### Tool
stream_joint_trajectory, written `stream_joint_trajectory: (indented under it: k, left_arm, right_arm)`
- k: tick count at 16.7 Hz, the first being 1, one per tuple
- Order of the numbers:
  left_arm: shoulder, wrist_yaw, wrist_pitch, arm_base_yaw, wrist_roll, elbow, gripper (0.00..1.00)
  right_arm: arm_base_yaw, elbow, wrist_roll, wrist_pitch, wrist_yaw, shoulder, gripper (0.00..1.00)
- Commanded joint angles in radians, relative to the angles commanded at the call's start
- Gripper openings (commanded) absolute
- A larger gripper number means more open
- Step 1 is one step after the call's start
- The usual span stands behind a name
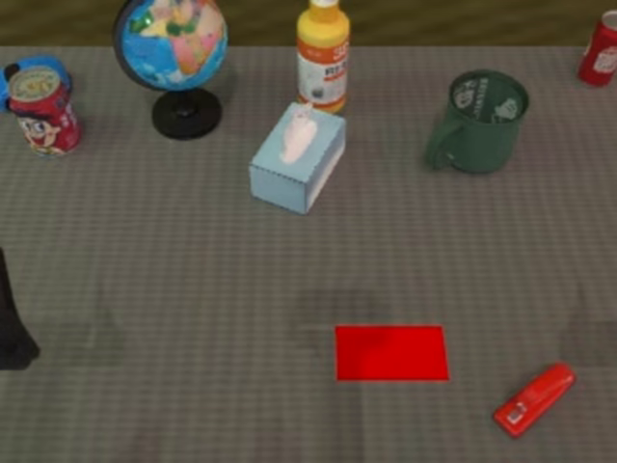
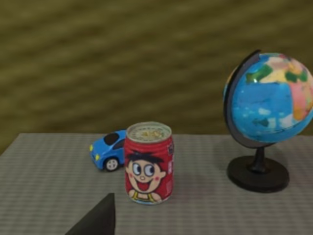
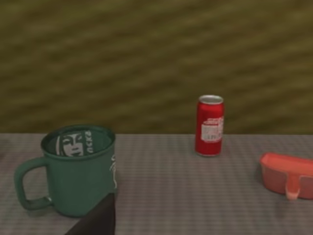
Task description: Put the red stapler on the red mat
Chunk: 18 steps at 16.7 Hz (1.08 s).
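Observation:
The red stapler (image 1: 535,398) lies slantwise on the table near the front right, with a pale mark at its nearer end. The red mat (image 1: 391,353) lies flat a little to its left, and the two do not touch. My left arm (image 1: 14,328) is parked at the table's left edge, far from both. Its wrist view shows one dark finger (image 2: 98,220) with bare table beside it, holding nothing. My right arm is out of the top view. Its wrist view shows one dark finger (image 3: 98,220) in front of the green mug, also holding nothing.
Along the back stand a red cartoon-print can (image 1: 43,108), a blue toy car (image 2: 108,149), a globe (image 1: 174,48), an orange bottle (image 1: 323,53), a green mug (image 1: 479,121) and a red soda can (image 1: 600,53). A tissue box (image 1: 297,159) sits mid-table. A salmon-pink object (image 3: 288,176) shows in the right wrist view.

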Motion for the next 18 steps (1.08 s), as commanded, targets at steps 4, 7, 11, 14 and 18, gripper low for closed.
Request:
stream_joint_trajectory:
  k: [4,7,11,14,18]
  left_arm:
    - [0.0,0.0,0.0,0.0,0.0,0.0,1.0]
    - [0.0,0.0,0.0,0.0,0.0,0.0,1.0]
    - [0.0,0.0,0.0,0.0,0.0,0.0,1.0]
    - [0.0,0.0,0.0,0.0,0.0,0.0,1.0]
    - [0.0,0.0,0.0,0.0,0.0,0.0,1.0]
  right_arm:
    - [0.014,0.03,0.033,-0.029,-0.001,0.033,1.0]
    - [0.058,0.134,0.16,-0.132,-0.001,0.161,1.0]
    - [0.147,0.342,0.439,-0.343,0.002,0.475,1.0]
    - [0.225,0.516,0.678,-0.528,0.004,0.769,1.0]
    - [0.329,0.736,0.968,-0.767,0.005,1.114,1.0]
